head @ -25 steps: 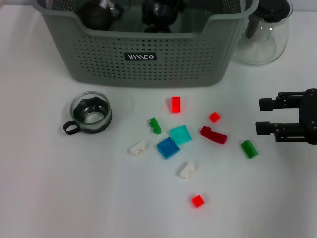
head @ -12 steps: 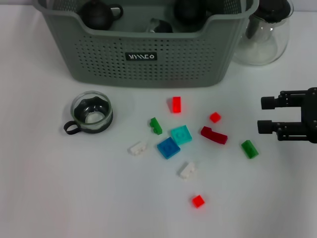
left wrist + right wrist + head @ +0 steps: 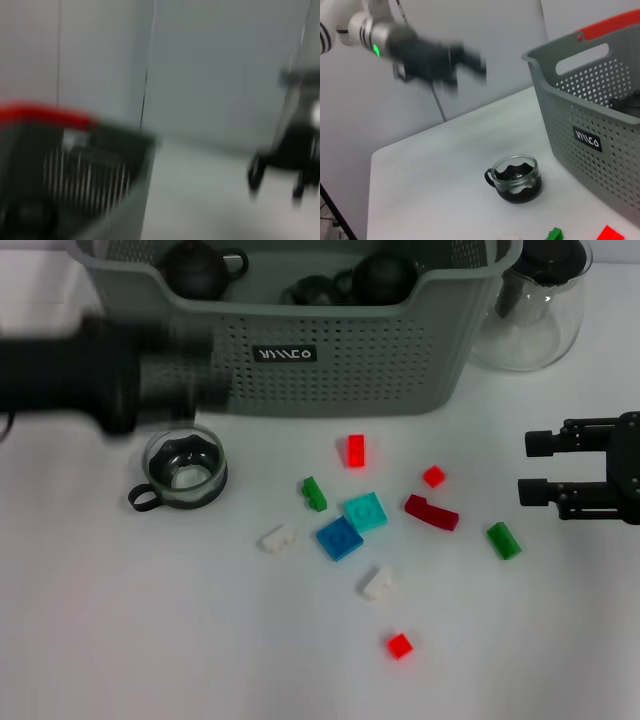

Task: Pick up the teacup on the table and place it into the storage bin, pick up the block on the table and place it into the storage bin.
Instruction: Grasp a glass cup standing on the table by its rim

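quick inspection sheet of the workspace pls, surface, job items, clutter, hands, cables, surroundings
surface: white table, no spills seen.
job's things: glass teacup upright on the table in front of the storage bin, which holds dark teaware; blocks scattered in the middle, among them a blue block, a teal block and a dark red block.
clutter: glass pitcher beside the bin's right end.
grippers: left hand above the table, near the teacup, motion-blurred; right hand open at the right edge, holding nothing.
cables: a dark cable hangs below the left arm.
surroundings: plain grey wall.
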`<action>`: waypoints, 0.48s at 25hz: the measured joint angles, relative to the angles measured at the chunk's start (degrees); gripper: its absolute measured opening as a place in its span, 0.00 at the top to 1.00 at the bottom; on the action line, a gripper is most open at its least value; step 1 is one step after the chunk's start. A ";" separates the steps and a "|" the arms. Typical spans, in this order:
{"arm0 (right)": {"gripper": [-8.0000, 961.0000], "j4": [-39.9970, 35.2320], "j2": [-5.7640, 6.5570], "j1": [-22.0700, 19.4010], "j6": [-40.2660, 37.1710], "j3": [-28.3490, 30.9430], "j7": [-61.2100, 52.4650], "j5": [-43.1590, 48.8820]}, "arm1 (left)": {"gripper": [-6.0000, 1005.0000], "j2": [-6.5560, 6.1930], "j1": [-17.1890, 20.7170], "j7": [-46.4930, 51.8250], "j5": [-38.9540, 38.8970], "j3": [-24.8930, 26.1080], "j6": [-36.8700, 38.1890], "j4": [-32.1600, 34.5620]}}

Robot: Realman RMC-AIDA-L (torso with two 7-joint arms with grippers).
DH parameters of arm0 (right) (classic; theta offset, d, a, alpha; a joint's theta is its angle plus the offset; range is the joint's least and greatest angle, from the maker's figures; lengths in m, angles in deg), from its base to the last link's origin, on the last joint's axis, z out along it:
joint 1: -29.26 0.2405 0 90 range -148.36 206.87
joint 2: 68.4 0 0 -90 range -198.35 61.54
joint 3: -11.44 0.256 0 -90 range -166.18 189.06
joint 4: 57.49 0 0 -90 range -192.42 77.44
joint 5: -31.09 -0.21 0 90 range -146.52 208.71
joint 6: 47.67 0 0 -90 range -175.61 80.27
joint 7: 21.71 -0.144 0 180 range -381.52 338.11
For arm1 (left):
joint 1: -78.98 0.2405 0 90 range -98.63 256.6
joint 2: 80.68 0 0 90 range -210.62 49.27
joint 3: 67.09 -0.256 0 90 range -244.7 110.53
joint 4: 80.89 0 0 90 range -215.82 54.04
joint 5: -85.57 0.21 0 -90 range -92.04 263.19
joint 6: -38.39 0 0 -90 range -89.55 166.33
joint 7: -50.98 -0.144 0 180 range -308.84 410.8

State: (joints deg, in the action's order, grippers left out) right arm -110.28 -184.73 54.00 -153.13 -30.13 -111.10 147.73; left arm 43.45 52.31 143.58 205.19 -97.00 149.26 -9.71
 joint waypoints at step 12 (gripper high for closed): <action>0.29 0.06 -0.10 0.39 0.44 -0.14 -0.35 0.00 | 0.48 0.53 -0.36 -5.11 18.88 -5.94 -11.36 -2.83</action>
State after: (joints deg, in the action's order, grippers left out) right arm -110.22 -184.83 54.39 -152.70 -30.27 -111.45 147.73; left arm 43.97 51.94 138.47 224.07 -102.94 137.90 -12.53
